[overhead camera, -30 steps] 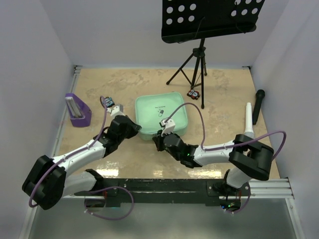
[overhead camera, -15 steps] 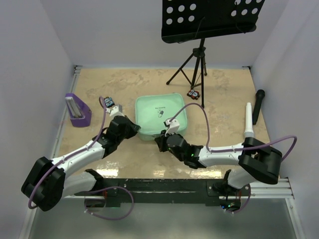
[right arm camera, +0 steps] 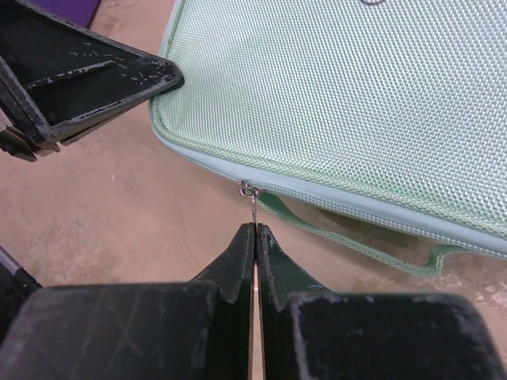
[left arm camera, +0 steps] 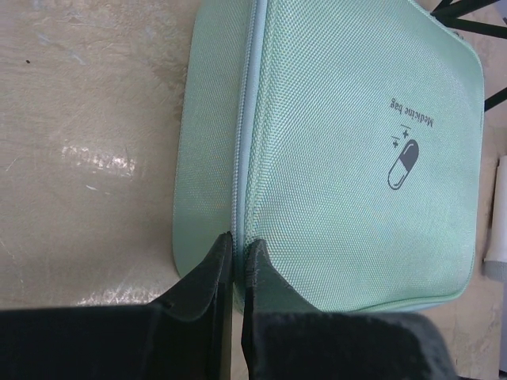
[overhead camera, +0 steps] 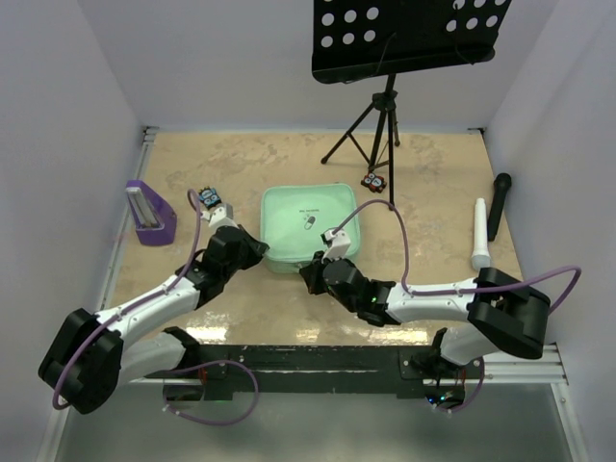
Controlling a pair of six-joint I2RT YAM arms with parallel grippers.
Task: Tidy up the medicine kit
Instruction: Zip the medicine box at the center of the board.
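Left of centre, left gripper (left arm camera: 236, 241) pressed together over the zip seam at the near-left corner of the kit (overhead camera: 310, 217); fabric caught or not, cannot tell. Kit mid-frame, shut. Just right, right gripper (right arm camera: 254, 229) pinching the zip pull (right arm camera: 252, 207). Risks: pull slipping from so thin a pinch, or kit dragging along under a weak left hold. Against a second ago: right elbow further right and lower, forearm flatter, kit slightly nearer the front.

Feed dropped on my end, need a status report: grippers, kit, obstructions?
Left gripper shut, tips at medicine kit corner seam. Right gripper shut on zipper pull. Kit lid down, flat on table. Tripod leg close behind, not touching.
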